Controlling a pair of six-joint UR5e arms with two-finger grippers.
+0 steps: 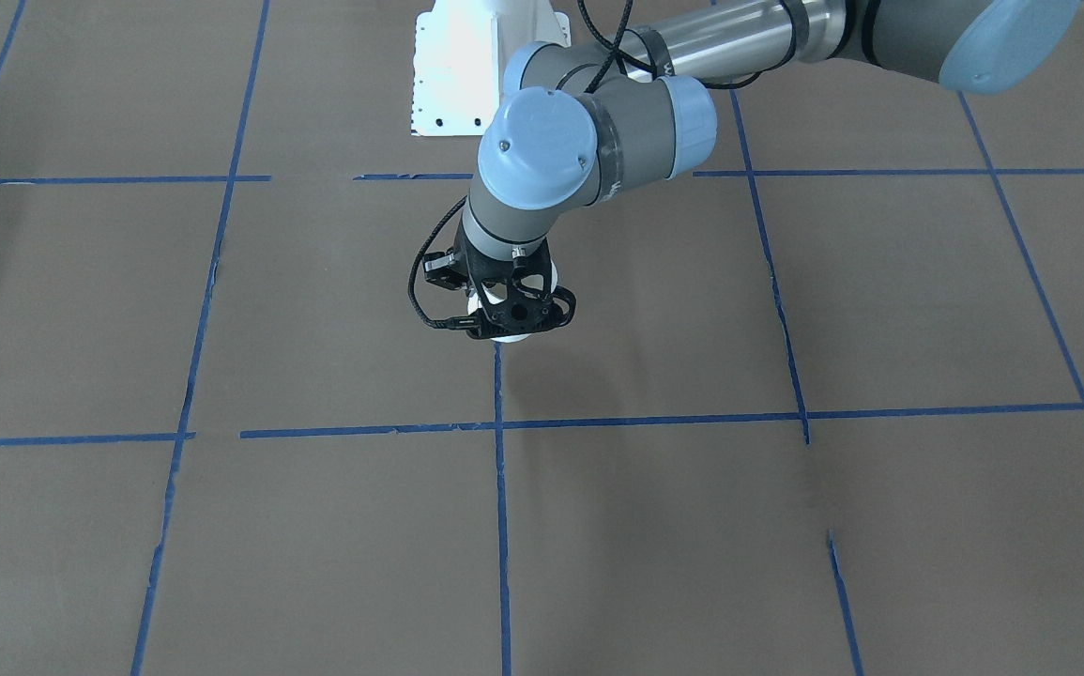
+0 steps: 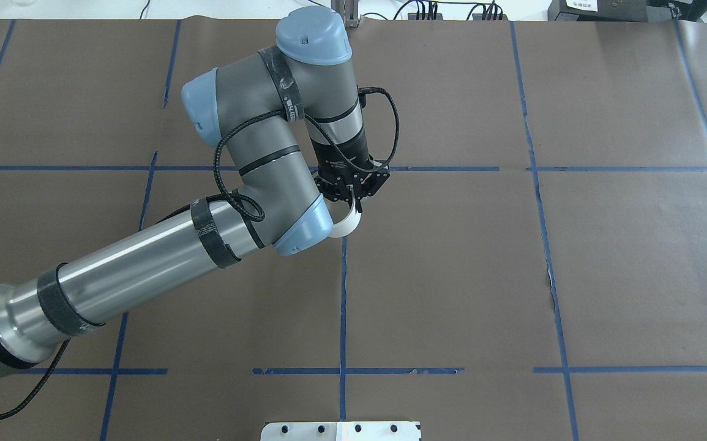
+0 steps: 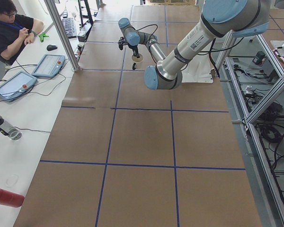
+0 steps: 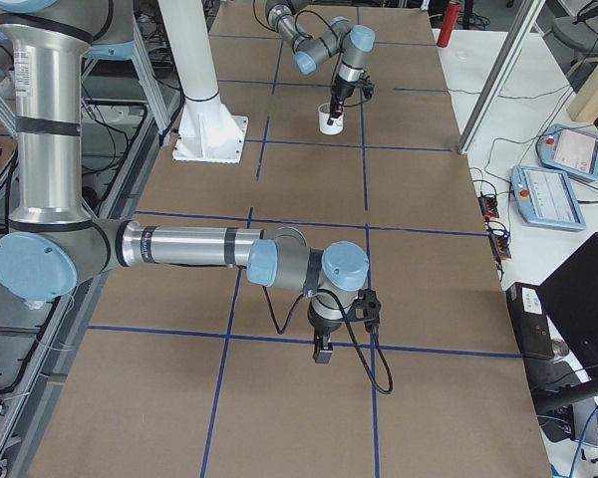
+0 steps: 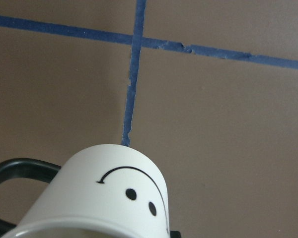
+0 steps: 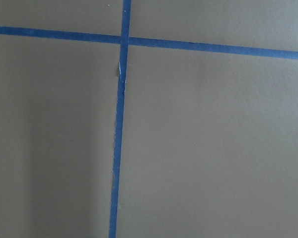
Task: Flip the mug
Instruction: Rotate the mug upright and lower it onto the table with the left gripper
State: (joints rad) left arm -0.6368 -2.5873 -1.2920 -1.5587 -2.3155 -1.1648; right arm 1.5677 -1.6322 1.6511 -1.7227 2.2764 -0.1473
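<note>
The white mug (image 5: pixel 114 198) fills the bottom of the left wrist view, with its black smiley face toward the camera, its black handle (image 5: pixel 20 168) at the left and its rim nearest the lens. My left gripper (image 2: pixel 356 205) reaches down near the table's middle and is shut on the mug's rim wall. The mug (image 2: pixel 346 226) shows as a white curve below the fingers and peeks from under the gripper (image 1: pixel 513 310) in the front view. In the exterior right view the mug (image 4: pixel 329 121) stands open end up, at or just above the paper. My right gripper (image 4: pixel 322 349) hangs low over the table; I cannot tell if it is open or shut.
Brown paper with a blue tape grid (image 6: pixel 120 99) covers the table. The robot's white base plate (image 1: pixel 452 66) is at the robot's side. An operator (image 3: pixel 9 28), tablets (image 3: pixel 49 65) and a red bottle (image 3: pixel 4 196) are on the side bench.
</note>
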